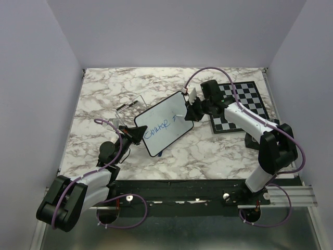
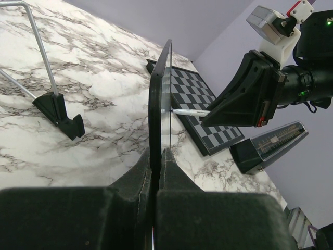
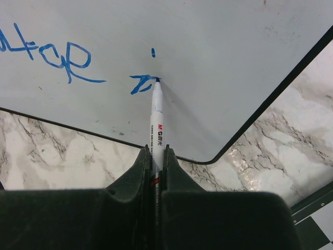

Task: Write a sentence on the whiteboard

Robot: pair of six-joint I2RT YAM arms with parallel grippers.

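The whiteboard (image 1: 165,124), white with a thin black frame, is held tilted above the marble table. My left gripper (image 1: 136,134) is shut on its lower left edge; in the left wrist view the board (image 2: 158,99) shows edge-on between the fingers. Blue lettering (image 1: 158,127) runs across it, and its last strokes show in the right wrist view (image 3: 62,54). My right gripper (image 1: 190,110) is shut on a white marker (image 3: 156,112). The marker's tip touches the board (image 3: 218,57) at a fresh blue stroke (image 3: 141,83).
A black-and-white chessboard (image 1: 243,104) lies at the right back, also in the left wrist view (image 2: 205,112). A wire board stand (image 1: 129,105) with black feet (image 2: 60,114) stands behind the whiteboard at the left. A dark box (image 2: 268,146) lies by the chessboard.
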